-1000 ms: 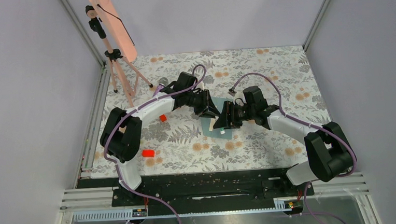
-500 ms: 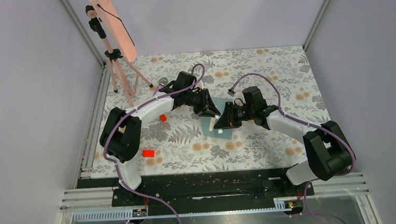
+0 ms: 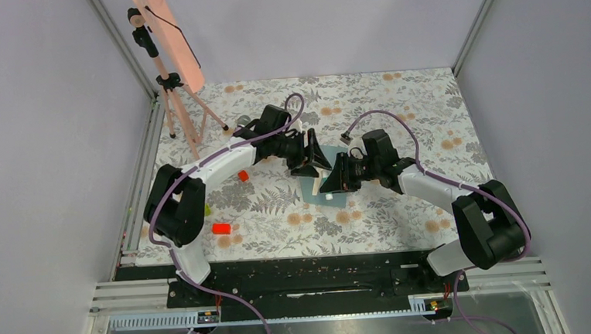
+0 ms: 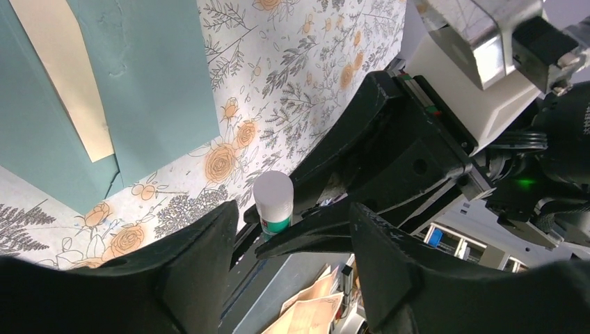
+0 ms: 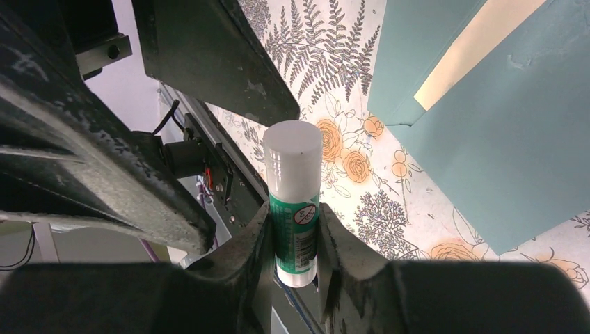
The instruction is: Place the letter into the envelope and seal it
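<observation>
Looking down from the top camera: both arms meet over the flat teal paper envelope [image 3: 310,188] in the middle of the floral desk [image 3: 397,99], with the left fingers [image 3: 315,152] and right fingers [image 3: 329,182] nose to nose. Over to the left wrist: its fingers are spread wide, gripping nothing. The pale tan paper letter [image 4: 66,76] shows as a strip between the envelope's teal panels. Right wrist now: its fingers are clamped on a white-capped green glue stick [image 5: 295,202], with the envelope and the letter's strip lying just beyond.
</observation>
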Controlling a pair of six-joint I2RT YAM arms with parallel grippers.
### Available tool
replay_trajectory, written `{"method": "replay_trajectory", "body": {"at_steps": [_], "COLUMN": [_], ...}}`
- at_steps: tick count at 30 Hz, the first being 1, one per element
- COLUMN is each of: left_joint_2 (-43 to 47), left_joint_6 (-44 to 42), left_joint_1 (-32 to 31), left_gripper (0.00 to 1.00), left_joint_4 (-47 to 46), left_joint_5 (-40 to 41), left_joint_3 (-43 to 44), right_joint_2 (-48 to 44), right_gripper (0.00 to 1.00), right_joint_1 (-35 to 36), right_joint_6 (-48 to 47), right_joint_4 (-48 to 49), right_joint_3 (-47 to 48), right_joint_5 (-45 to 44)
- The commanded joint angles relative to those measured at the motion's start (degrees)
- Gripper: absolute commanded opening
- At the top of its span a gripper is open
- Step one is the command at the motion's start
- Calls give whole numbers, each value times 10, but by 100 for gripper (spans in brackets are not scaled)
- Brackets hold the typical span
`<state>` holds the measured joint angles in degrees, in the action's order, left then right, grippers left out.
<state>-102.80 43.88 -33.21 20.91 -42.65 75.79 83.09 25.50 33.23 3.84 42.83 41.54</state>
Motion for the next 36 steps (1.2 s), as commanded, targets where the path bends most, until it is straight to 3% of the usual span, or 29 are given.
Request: {"method": "replay_trajectory", "body": {"at_steps": [1,3,6,14,22,24,30,34,36], "left_joint_2": [17,15,13,-7,-17,-21,-28,-28,-28], "left_joint_6": [-13,-11,-5,-6,-12,-21,-39,-40,-40], "left_joint_1": [0,-1,-2,-13,-19,-22,-25,-26,-26], "left_gripper": [55,43,33,40,24,26,47,49,43], "left_joint_4": [-8,-8,-22,-23,-13,-1,26,26,26], "left_joint_5": [-19,-19,-25,-27,-11,-9,4,6,7], "left_joint_3": [3,2,-2,2,13,20,30,30,31], "right_joint_2": [-13,-15,-17,-15,-13,-13,-11,-12,-12], "right_gripper": [0,0,0,0,0,0,0,0,0], "right_joint_1": [1,2,1,1,2,2,2,2,1], "right_joint_6": [0,-2,-2,-2,-2,-2,-1,-1,-2], "right_joint_4": [25,25,25,25,25,25,25,25,25], "right_joint_3": [10,10,12,18,20,20,25,24,25], "right_joint_5": [8,10,12,15,17,17,20,21,23]}}
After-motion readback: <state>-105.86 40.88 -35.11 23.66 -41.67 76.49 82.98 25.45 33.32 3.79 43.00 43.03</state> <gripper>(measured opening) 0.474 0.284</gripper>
